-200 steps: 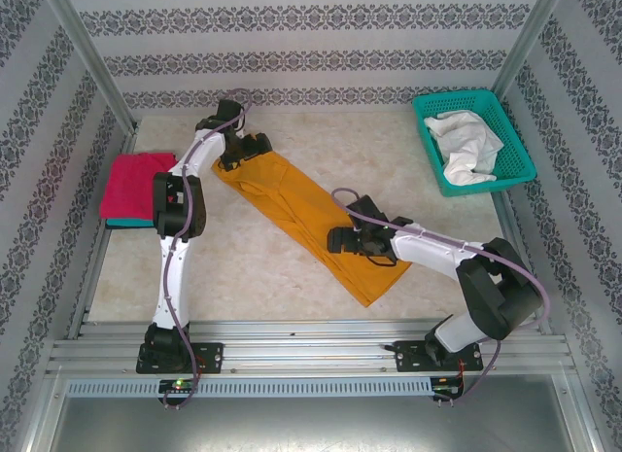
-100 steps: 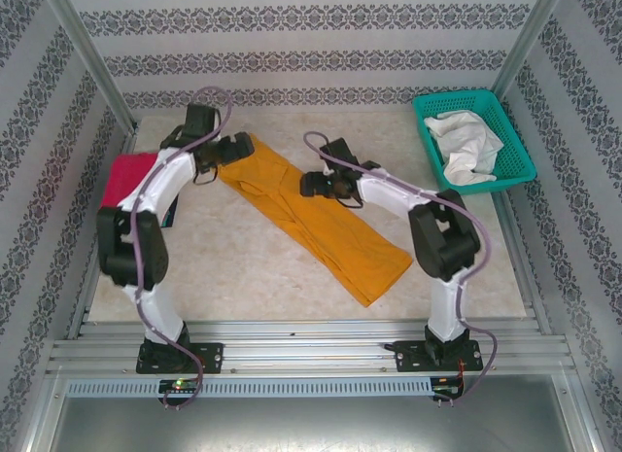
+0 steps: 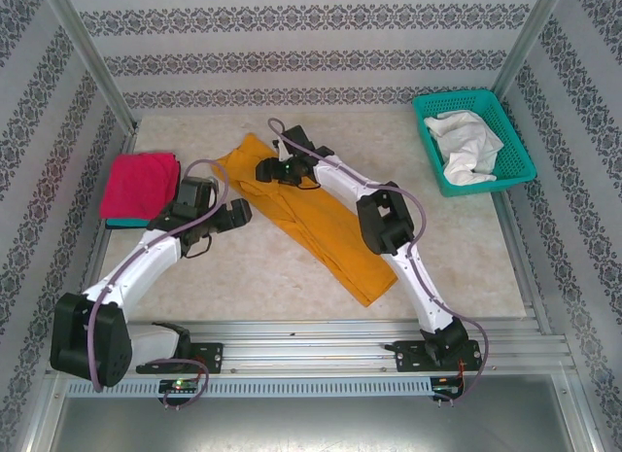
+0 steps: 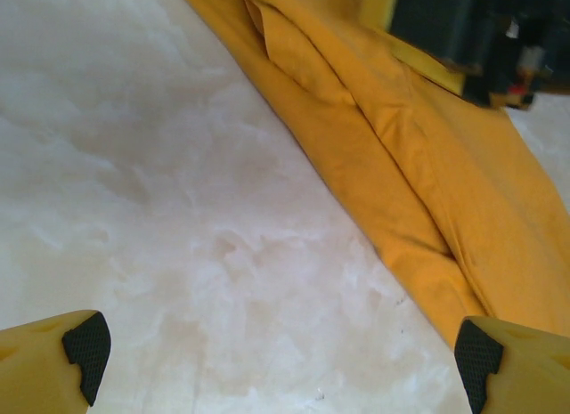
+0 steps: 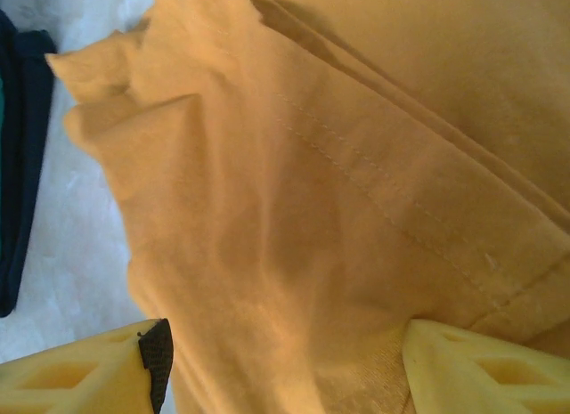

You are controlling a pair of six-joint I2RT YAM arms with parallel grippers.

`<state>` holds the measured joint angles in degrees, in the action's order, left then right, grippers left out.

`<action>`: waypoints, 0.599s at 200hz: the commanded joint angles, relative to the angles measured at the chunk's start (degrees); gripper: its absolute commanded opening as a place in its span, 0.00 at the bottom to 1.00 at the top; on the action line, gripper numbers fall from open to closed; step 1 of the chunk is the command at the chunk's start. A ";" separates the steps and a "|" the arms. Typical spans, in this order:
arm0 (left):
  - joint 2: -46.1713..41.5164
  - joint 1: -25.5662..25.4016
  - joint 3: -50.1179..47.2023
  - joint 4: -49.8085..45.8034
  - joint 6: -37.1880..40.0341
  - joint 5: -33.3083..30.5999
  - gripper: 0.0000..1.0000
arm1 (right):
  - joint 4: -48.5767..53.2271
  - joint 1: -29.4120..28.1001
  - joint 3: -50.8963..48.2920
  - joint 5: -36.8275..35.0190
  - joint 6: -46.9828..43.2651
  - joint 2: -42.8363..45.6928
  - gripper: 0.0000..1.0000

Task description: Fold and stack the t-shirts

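A mustard-orange t-shirt (image 3: pixel 321 219) lies folded into a long strip, running diagonally across the table. My right gripper (image 3: pixel 264 169) is at its far left end, low over the cloth. Its jaws stand apart there with a rumpled bunch of the shirt (image 5: pixel 338 209) between them, and the right gripper (image 5: pixel 285 361) has one fingertip (image 5: pixel 445 352) pressing the fabric. My left gripper (image 3: pixel 236 214) is open over bare table just left of the strip. In the left wrist view the left gripper (image 4: pixel 276 352) holds nothing, and the shirt's edge (image 4: pixel 427 165) runs past on the right. A folded magenta t-shirt (image 3: pixel 141 185) lies on a teal one (image 3: pixel 126 222) at the far left.
A teal lattice basket (image 3: pixel 462 95) with white cloth (image 3: pixel 465 146) in it stands at the back right. The right arm (image 3: pixel 384 219) stretches over the shirt's middle. Metal frame posts and patterned walls close in the table.
The right gripper swept from the shirt's near end up to its far left end, its jaws narrowing. The left gripper left that far end and drew back toward the near left.
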<state>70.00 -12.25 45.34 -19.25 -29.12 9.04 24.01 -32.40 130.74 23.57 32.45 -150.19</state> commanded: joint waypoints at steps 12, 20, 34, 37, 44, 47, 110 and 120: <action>-1.97 -1.00 -0.79 5.39 2.00 2.69 1.00 | 5.91 1.97 5.15 -3.93 4.06 -2.83 0.69; -1.97 -1.01 -0.81 6.38 2.47 3.95 1.00 | 6.98 2.78 4.89 -5.81 4.16 -2.75 0.69; -1.55 -1.19 -0.87 8.52 3.08 6.84 1.00 | 10.80 3.94 4.71 -10.78 2.66 -1.95 0.69; -1.42 -1.21 -0.87 9.20 3.29 7.62 1.00 | 11.52 4.11 4.49 -11.83 2.43 -1.69 0.69; -1.26 -1.45 -1.03 10.92 3.94 9.24 1.00 | 12.73 4.87 3.31 -14.16 1.83 -0.91 0.70; -1.12 -1.73 -1.09 11.50 4.15 9.66 1.00 | 12.88 5.20 2.50 -14.91 1.70 -0.45 0.70; 2.60 -14.16 0.84 20.07 17.31 4.45 1.00 | 4.76 15.82 -18.02 -14.75 6.09 9.67 0.69; 4.54 -14.85 1.41 21.93 17.20 7.49 1.00 | 3.87 17.21 -19.85 -14.36 6.06 10.67 0.69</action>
<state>71.16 -24.51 44.62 -3.29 -17.56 15.11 26.13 -18.63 116.09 12.40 36.80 -140.59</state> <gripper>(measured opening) 0.999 0.691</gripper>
